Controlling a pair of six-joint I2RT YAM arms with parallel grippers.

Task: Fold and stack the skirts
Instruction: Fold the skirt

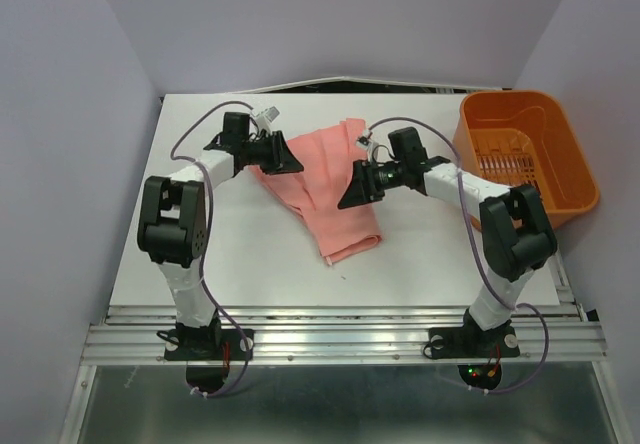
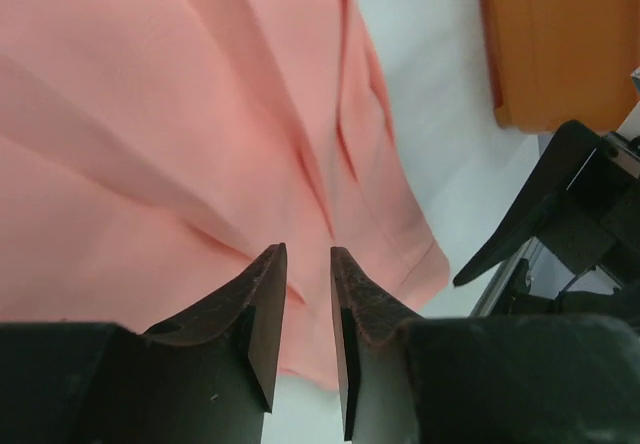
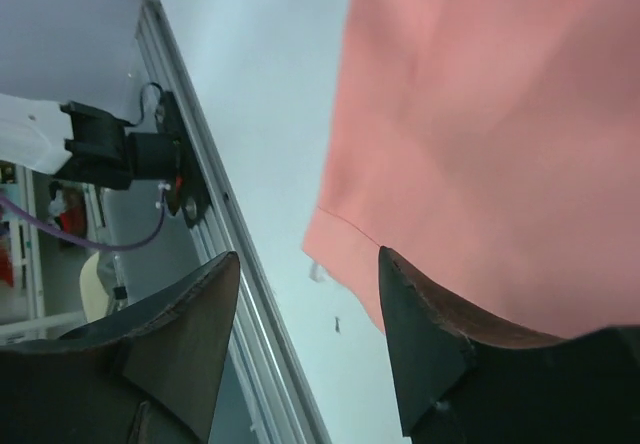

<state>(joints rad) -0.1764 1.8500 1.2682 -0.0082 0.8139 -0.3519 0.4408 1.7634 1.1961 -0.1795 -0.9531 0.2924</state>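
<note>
Skirt (image 1: 320, 189) lies mid-bench (image 1: 250, 254). Your left fingers (image 2: 262, 294) hover narrowly parted over its pleats, and your right fingers (image 3: 420, 314) spread wide beside a hem corner. Both are empty, likely flanking it for a fold.

In the top view the left tool (image 1: 290, 162) covers the skirt (image 1: 320, 179) edge beneath it, and the right tool (image 1: 350, 196) covers the opposite edge. Neither tool touches the fabric, but whether the fabric is one skirt or several cannot be told. In the left wrist view the skirt ahead of the tool is cut by the top and left edges, and the orange basket (image 2: 560, 44) far to its right by the top and right edges. In the right wrist view a dark speck (image 3: 338, 325) on the desk (image 3: 260, 84), seen in the tool's gap, is too small to identify.
</note>
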